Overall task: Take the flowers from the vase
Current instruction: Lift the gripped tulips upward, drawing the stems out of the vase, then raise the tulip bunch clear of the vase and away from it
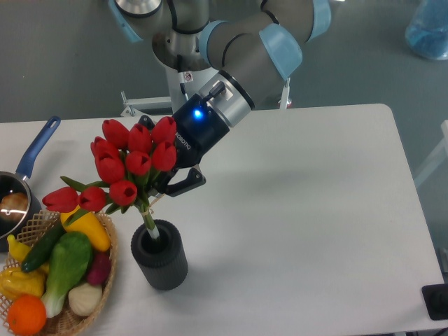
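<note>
You have a light, top-heavy bunch of red tulips [133, 162] standing in the dark grey ribbed vase [160, 256] on the white desk [315, 210] (blooms crush easily), so take the stiff tied stems, where the black two-finger gripper [162, 187] sits, its closure hidden behind the leaves.

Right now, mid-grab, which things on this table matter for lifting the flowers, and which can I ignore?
Part of the job:
- red tulip bunch, stems still in the vase mouth
- dark grey ribbed vase
- gripper, jaws at the stems behind the blooms; their closure is hidden

Just lying about:
- wicker basket of produce
- blue-handled saucepan
- blue translucent object, top right
</note>
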